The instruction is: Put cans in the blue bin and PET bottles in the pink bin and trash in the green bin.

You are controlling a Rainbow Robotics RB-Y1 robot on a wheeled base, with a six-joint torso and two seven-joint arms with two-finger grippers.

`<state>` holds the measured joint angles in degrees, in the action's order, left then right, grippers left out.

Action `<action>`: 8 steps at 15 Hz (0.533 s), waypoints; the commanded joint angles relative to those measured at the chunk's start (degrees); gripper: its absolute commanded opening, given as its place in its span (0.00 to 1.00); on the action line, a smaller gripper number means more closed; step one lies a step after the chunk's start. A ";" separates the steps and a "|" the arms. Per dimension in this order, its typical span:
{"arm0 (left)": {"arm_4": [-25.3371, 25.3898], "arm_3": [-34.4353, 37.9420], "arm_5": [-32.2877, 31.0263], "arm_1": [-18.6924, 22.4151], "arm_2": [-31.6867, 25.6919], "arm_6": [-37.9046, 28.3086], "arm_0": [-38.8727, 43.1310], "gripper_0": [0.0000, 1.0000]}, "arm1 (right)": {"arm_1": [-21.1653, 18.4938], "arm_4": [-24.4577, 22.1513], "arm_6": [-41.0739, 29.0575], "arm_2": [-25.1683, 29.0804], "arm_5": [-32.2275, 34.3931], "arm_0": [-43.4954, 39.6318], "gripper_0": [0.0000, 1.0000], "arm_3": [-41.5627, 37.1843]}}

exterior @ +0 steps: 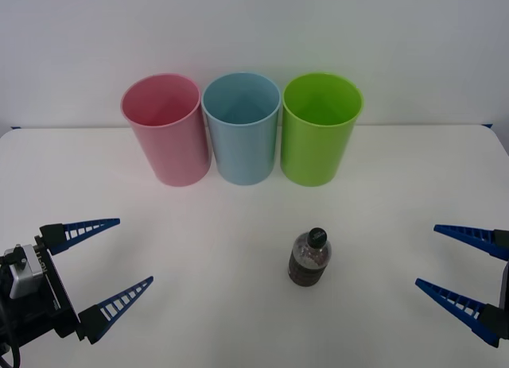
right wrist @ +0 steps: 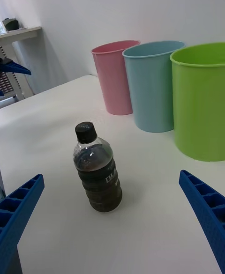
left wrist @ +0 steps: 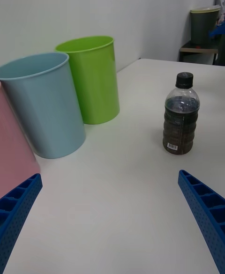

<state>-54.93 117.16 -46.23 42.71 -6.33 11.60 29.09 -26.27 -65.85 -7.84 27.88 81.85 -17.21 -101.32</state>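
Note:
Three bins stand in a row at the back of the white table: the pink bin on the left, the blue bin in the middle, the green bin on the right. A small PET bottle with a black cap and dark body stands upright in front of the green bin. My left gripper is open near the front left of the table. Open too, my right gripper hangs at the front right, nearer the bottle. The wrist views show the bottle ahead of each gripper.
The three bins stand close together, almost touching. A white wall runs behind them. A shelf with a dark container stands off the table's right end. Bare table surrounds the bottle on all sides.

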 commanded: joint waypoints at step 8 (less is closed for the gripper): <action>0.00 0.00 0.00 0.00 0.00 0.00 0.00 1.00 | 0.07 0.98 12.50 -4.59 0.07 -0.72 1.00 12.02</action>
<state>-54.93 117.16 -46.23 42.71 -6.33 11.60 29.09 -26.20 -64.86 4.33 23.80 81.91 -17.99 -90.03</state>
